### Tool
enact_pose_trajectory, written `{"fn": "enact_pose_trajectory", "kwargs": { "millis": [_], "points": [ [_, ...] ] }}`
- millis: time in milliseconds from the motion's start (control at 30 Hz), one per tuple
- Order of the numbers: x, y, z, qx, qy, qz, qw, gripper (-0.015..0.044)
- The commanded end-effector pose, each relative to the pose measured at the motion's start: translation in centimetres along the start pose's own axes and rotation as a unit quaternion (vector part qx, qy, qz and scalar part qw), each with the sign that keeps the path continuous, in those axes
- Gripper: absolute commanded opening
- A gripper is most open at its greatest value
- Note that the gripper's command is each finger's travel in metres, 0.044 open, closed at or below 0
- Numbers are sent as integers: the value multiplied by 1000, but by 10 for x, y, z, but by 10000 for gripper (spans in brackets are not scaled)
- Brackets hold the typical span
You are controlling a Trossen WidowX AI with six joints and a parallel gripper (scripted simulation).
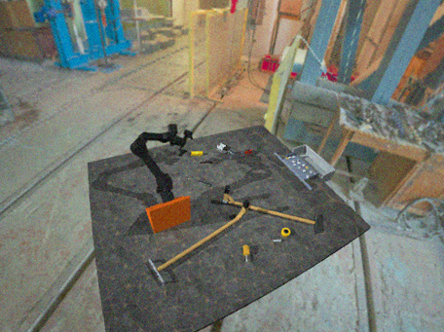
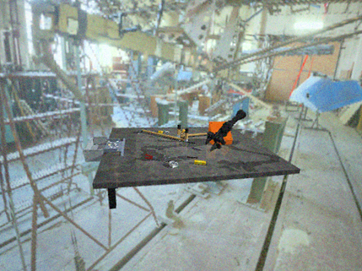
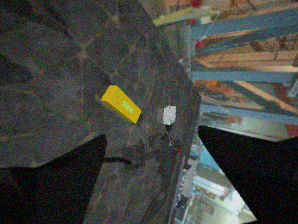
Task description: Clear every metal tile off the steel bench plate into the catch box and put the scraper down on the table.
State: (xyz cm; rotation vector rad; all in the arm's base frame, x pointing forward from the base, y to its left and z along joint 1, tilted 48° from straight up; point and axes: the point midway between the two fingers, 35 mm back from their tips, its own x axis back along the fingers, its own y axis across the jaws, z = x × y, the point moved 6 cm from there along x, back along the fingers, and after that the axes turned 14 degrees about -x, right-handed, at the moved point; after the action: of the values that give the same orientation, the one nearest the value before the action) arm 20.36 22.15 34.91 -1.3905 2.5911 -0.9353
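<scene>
My gripper [image 1: 186, 143] [image 2: 211, 145] [image 3: 153, 134] is open and empty, above the table near the yellow block. Two long wooden-handled tools lie in the middle of the table. One [image 1: 201, 242] has a thin grey metal blade; the other [image 1: 281, 214] has a dark, wide head. Their handles meet near a dark fitting. The frames do not clearly show which is the scraper. The steel plate [image 1: 293, 171] [image 2: 123, 147] is at the table's far edge, with several small metal tiles [image 1: 296, 163] [image 2: 114, 144] on it. The grey catch box [image 1: 327, 172] [image 2: 93, 153] adjoins it.
An orange block [image 1: 169, 215] [image 2: 215, 126] stands by the arm's base. A yellow block [image 1: 196, 153] [image 2: 200, 162] [image 3: 121, 104], a white part [image 1: 222, 146] [image 2: 173, 163] [image 3: 169, 115] and a red-ended tool [image 1: 248, 151] [image 2: 149, 156] lie apart. A yellow-handled tool [image 1: 246, 250] lies near the handles.
</scene>
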Motion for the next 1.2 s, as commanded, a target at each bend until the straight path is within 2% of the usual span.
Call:
{"fn": "enact_pose_trajectory", "kwargs": {
  "millis": [0, 1167],
  "points": [
    [5, 8, -12, 21, -18, -3, 1000, 440],
    [53, 75, -85, 142, -155, -45, 977, 440]
  ]
}}
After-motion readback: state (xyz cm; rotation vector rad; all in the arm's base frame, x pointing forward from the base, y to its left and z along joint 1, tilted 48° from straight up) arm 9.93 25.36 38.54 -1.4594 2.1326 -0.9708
